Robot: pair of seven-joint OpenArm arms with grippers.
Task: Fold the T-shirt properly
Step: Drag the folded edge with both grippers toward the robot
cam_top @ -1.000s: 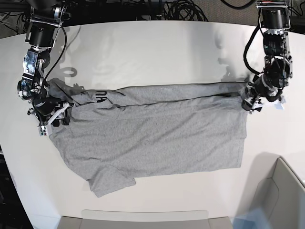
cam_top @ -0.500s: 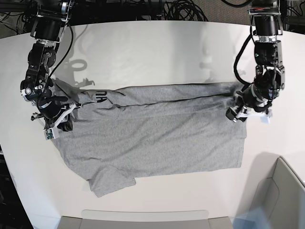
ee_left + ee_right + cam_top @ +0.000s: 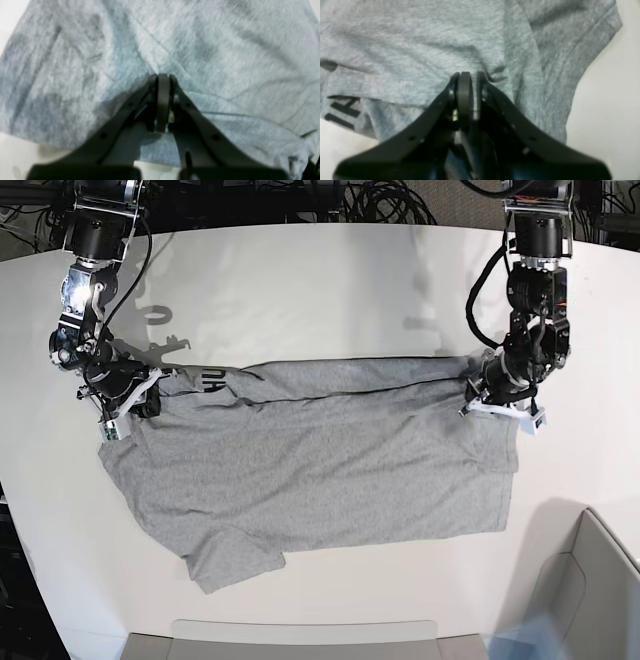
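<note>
Left tool [image 3: 497,402] is pinched shut on the hem edge of the T-shirt [image 3: 320,465] at 3 o'clock; right tool [image 3: 125,402] is clamped on the shoulder edge at 9 o'clock. Grey cloth lies spread mid-worktop [image 3: 330,290], its far edge folded over, black lettering [image 3: 341,112] showing beside the right tool [image 3: 467,75]. Left tool [image 3: 162,76] presses into wrinkled fabric [image 3: 200,45].

Left gripper [image 3: 497,400] lowered at the far end of its arm, jaws pressed together, pinching grey cloth. Right gripper [image 3: 128,402] likewise lowered, jaws closed, clamping cloth. Both arms reaching down from the top edge, wrists bent inward.
</note>
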